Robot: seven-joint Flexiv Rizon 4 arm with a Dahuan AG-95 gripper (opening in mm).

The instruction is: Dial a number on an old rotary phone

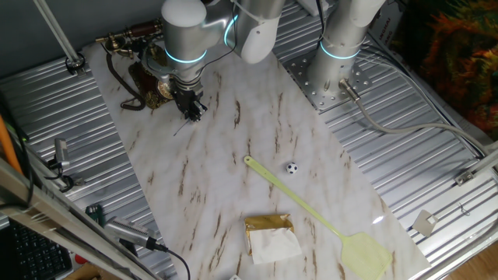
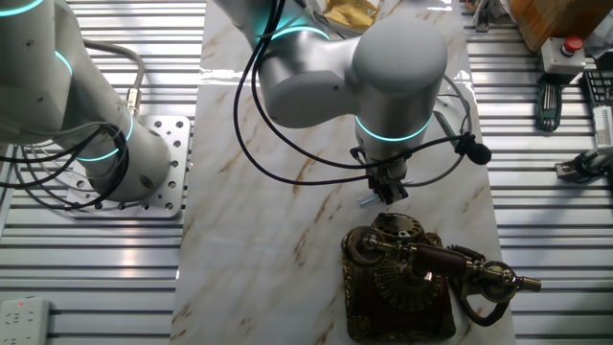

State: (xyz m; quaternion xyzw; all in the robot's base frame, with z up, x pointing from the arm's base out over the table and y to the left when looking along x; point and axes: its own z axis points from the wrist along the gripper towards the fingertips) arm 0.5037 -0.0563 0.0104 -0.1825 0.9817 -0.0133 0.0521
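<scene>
- Brass-trimmed, the old rotary phone [image 2: 402, 278] is sitting at the marble worktop's far corner.
- The gripper [image 2: 388, 192] is hovering just beside the dial, fingers pinched narrow, holding a thin screwdriver-like tool.

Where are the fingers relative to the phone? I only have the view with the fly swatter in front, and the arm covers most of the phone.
Observer: In the other fixed view the fingers hang over the marble sheet just beyond the old rotary phone, apparently short of its dial.
Operator: Is the handset lifted?
Observer: No, the handset lies across the cradle, on top of the phone.
</scene>
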